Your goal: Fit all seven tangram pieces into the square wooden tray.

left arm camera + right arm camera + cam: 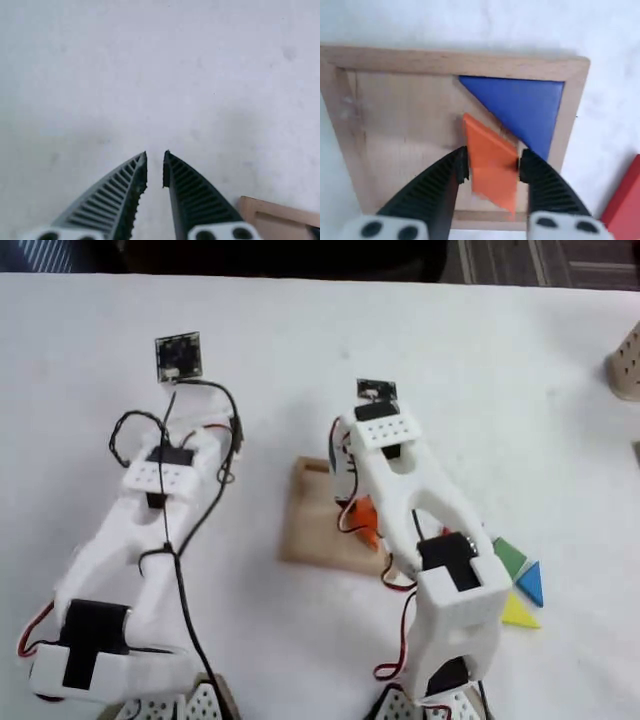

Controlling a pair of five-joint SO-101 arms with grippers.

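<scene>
Table (300, 340): white, matte, faintly mottled.

Left arm (130, 530): white plastic shell, black motor blocks, loose black cable, well apart from the tray. Left gripper (155, 165): two dark ribbed, tapered fingers (120, 195), serrated inner edges, parted by a narrow gap, nothing between. Poised above bare table, a tray corner just beside one finger.

Right arm (420, 500): same white shell, red and black wires, stretched over the tray. Right gripper (493, 161): ribbed black fingers (442, 185) closed against both sides of the orange piece.

Tray (310, 530): square, pale unfinished wood, visible grain, raised rim, flat recessed floor. Between the two arms, partly under the right one.

Blue triangle (520, 105): large, smooth, flat, seated in one tray corner, short sides along two rim walls.

Orange piece (487, 140): smooth parallelogram, inside the tray, pinched at mid-length, one edge just beside the blue triangle's long side. Flat on the floor or lifted: cannot tell.

Red piece (625, 200): straight-edged, thick, outside the tray on the table, cut off at the frame's edge.

Three small triangles on the table at the right arm's outer side, close together: green (508, 555), blue (531, 584), yellow (519, 612).
</scene>
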